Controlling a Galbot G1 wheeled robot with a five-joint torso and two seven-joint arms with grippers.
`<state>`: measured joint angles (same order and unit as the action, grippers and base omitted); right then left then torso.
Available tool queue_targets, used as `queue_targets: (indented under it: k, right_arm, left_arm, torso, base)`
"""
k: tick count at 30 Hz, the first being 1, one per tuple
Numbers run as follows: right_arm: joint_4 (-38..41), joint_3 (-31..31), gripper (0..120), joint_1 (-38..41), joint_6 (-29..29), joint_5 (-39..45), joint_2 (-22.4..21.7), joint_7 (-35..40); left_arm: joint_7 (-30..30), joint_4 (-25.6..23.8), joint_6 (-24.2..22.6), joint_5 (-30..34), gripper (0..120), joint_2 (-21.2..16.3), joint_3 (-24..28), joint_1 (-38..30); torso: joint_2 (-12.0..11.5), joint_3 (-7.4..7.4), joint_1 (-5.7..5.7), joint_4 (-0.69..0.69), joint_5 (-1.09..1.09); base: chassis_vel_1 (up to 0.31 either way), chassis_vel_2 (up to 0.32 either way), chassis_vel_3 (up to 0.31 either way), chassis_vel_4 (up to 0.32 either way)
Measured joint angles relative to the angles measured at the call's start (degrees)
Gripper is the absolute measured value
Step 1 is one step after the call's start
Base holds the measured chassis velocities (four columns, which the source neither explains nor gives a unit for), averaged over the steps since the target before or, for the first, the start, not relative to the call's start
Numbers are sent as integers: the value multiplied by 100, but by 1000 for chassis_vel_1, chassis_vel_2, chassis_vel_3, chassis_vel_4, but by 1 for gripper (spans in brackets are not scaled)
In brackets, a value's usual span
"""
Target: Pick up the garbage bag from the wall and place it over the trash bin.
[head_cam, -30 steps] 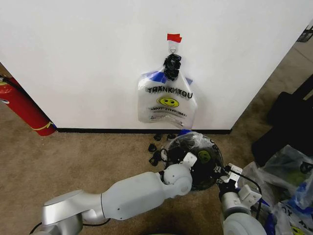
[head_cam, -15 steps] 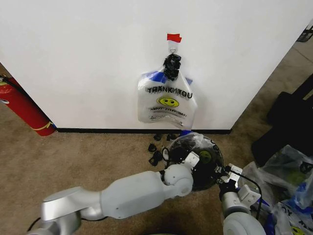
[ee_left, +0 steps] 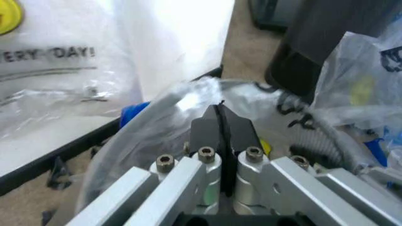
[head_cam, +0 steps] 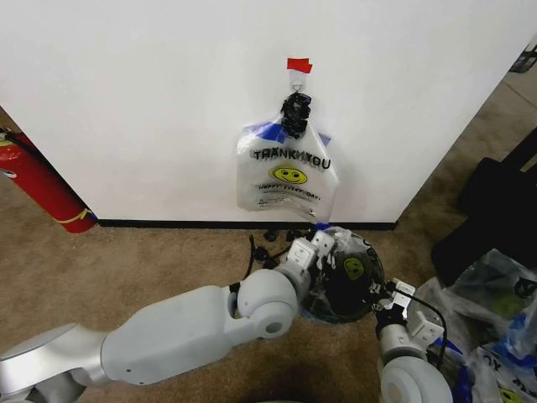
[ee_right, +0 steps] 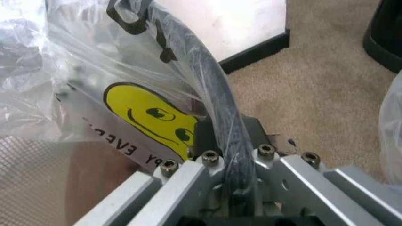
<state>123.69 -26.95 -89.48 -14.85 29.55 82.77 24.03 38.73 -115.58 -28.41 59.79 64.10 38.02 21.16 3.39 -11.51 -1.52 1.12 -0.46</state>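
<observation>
Reading off the garbage bag (head_cam: 285, 172) first: black "THANK YOU" up top, yellow smiley under it, then a small line that looks like "HAPPY EVERYDAY!", with the left wrist view (ee_left: 50, 70) catching just "ERY DAY!" plus some fine print too tiny to make out. Hanging by its bunched black-looking knot from the metal hook (head_cam: 295, 80) under the red tape strip (head_cam: 299, 64), flat against the wall (head_cam: 151, 101), well above the black baseboard. Straight below on the carpet, touching distance from the baseboard: the trash bin (head_cam: 346, 294), already wrapped in a clear liner (ee_right: 148, 117) with its own smiley and a cut-off "EVE". Can see the bin's dark round body through the liner, partly hidden by the arm. Right end effector (head_cam: 394, 295) at the bin's near-right edge, clamped on the plastic-covered rim (ee_right: 229, 136). Left end effector (head_cam: 317, 243) at the bin's wall-side edge, fingers pressed together on nothing (ee_left: 220, 123). Compared with half a second back: was reaching down inside the bin, now swung up and toward the baseboard, elbow way higher; bag on the hook unchanged. Also cut off at the picture's edges: a red extinguisher (head_cam: 42, 189) and some lumpy clear bags (head_cam: 495, 294).
</observation>
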Motion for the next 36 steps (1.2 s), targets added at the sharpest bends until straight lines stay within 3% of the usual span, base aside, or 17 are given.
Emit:
queue_targets:
  k: [6,11,24,36]
  right_arm:
    - [-38,-16,0,-20,-2,-6,21,30]
    - [13,-45,0,-73,-8,-7,7,39]
    - [79,19,0,-58,-7,2,-29,38]
    - [167,39,0,-108,50,-107,-126,-63]
  left_arm:
    - [-16,216,7,-81,0,339,229,37]
    - [-8,704,-2,-281,0,732,393,-30]
    - [144,1634,-239,-420,0,937,596,-197]
    - [200,2128,-506,-357,0,1162,792,-275]
  torso:
    - [0,0,0,-1,1]
    - [0,0,0,0,1]
    - [0,-1,0,-2,1]
    - [0,-1,0,-1,0]
  base:
    - [0,0,0,0]
    - [0,0,0,0]
    - [0,0,0,0]
    - [0,0,0,0]
